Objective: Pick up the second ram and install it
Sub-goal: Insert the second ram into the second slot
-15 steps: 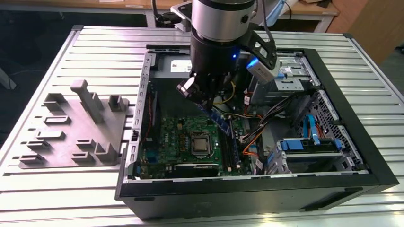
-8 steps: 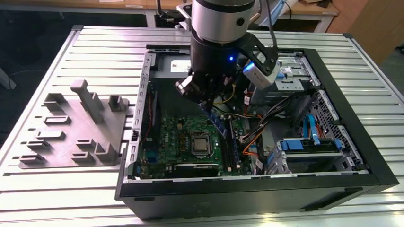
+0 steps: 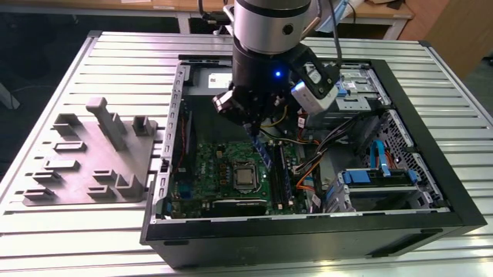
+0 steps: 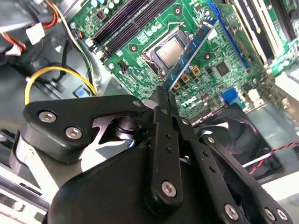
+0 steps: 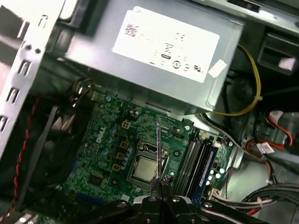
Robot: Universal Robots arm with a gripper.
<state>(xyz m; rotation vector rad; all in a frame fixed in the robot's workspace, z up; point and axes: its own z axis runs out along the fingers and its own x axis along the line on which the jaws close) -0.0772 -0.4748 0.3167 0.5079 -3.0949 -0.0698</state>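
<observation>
Second ram (image 4: 190, 46) is clamped by one short end between the closed fingers (image 4: 161, 140) of the gripper (image 4: 163, 97), and its long axis runs straight out from the fingertips toward the green motherboard (image 3: 216, 167) inside the open computer case (image 3: 431, 161). In the second wrist view the second ram is a thin, flat blue-green board with a row of small black chips along its face. In the first wrist view it is seen edge-on as a fine line over the metal-capped processor socket (image 5: 142, 168). The long black slots (image 5: 194, 161) lie just beside that line and run nearly parallel to it, so the stick appears offset sideways from them rather than seated. Whether its free end touches the board cannot be told. In the exterior view the stick hangs slanted below the arm, on the exterior view's left of the slots. The grey metal power supply (image 5: 154, 60) sits beyond the board's far edge. The grey plastic holder tray (image 3: 85, 167), with its upright blocks, lies well apart on the ribbed table.
</observation>
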